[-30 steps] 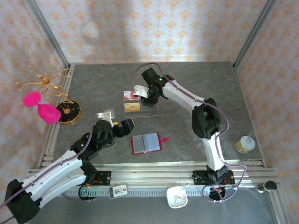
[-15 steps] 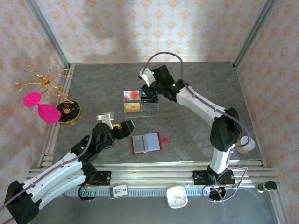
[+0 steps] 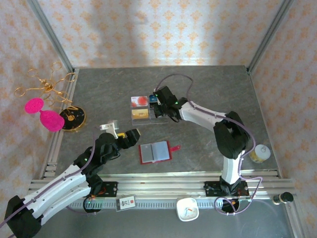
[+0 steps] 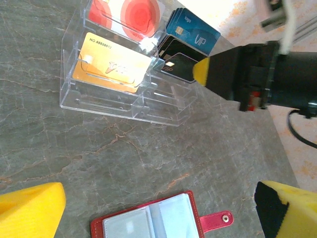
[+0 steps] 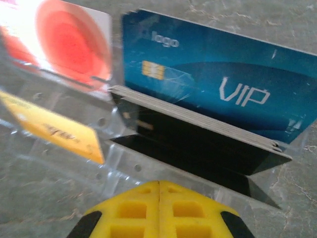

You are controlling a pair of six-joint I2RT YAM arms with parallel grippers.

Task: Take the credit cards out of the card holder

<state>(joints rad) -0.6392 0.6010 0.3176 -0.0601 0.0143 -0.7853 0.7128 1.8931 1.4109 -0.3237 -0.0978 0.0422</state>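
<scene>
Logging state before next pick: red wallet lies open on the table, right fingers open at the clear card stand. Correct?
No: the right fingers are shut, pressed together, per the right wrist view. The red wallet does lie open on the table, and those fingers are at the clear card stand.

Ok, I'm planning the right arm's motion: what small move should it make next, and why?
Probably back the right pincer away from the clear stand: it is shut on nothing, right in front of the black cards standing there. The red card holder lies open near the open left pincer.
</scene>
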